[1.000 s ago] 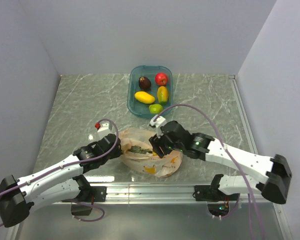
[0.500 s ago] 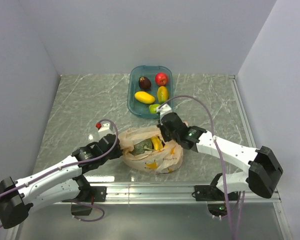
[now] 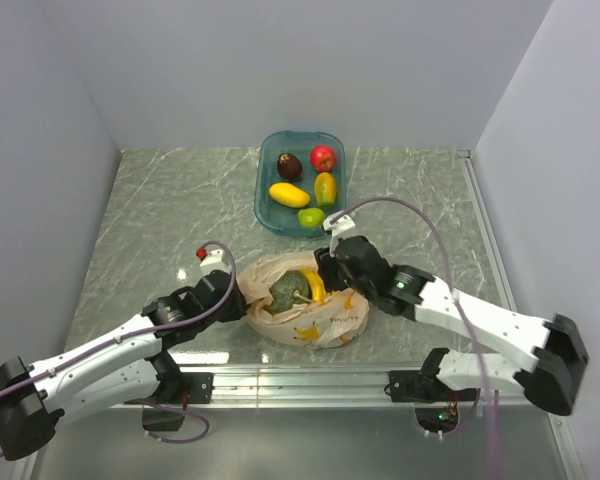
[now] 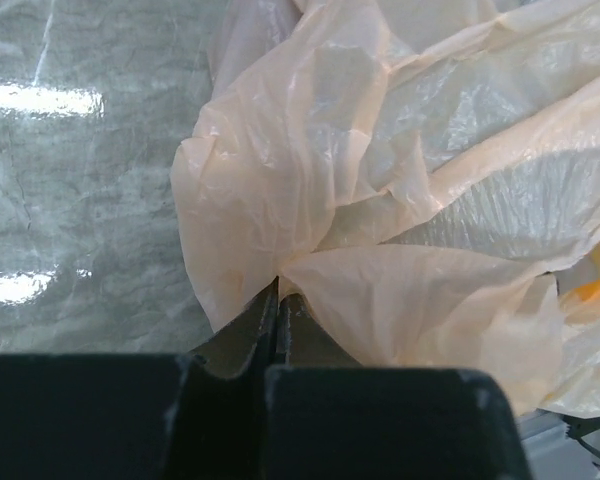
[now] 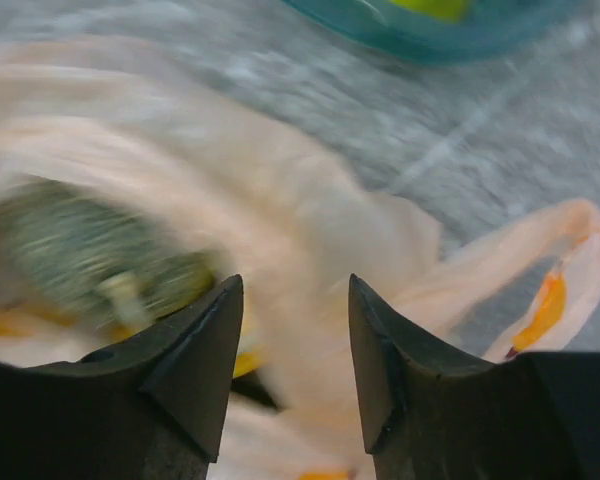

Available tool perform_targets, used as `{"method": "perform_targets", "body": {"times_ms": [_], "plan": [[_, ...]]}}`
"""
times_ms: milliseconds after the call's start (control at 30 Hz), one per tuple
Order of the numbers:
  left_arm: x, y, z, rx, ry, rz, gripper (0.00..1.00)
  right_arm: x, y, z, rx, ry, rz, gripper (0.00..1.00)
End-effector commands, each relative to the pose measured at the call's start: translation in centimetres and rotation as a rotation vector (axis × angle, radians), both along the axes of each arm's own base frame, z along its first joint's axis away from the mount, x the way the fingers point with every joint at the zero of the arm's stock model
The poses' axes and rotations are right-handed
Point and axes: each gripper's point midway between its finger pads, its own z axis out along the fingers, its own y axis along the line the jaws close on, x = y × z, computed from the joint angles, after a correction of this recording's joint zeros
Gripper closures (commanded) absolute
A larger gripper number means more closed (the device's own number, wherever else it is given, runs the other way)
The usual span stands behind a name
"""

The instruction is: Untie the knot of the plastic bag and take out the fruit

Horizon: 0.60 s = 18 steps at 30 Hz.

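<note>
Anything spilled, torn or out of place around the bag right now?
Nothing stands out. The plastic bag lies open, the melon and banana inside it, nothing spilled. The left gripper is pinched shut on the bag's edge; the right gripper hangs open at its mouth. No tear shows.

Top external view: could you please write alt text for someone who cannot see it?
An open peach plastic bag lies between two robot grippers: the left gripper pinches its left edge, and the open right gripper hovers at its mouth, over a green melon and a banana. Behind, a blue tub holds five small fruits.
</note>
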Motion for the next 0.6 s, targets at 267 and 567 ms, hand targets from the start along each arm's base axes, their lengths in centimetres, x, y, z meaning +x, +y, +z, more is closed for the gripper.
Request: {"method": "perform_targets", "body": {"times_ms": [267, 567], "plan": [[0.8, -1.1, 1.2, -0.005, -0.008, -0.016, 0.99, -7.7, 1.4, -4.4, 0.072, 0.11, 0.159, 0.45], [1.1, -1.0, 1.2, 0.012, -0.01, -0.003, 0.99, -14.0, 1.8, -8.6, 0.005, 0.34, 0.234, 0.43]]}}
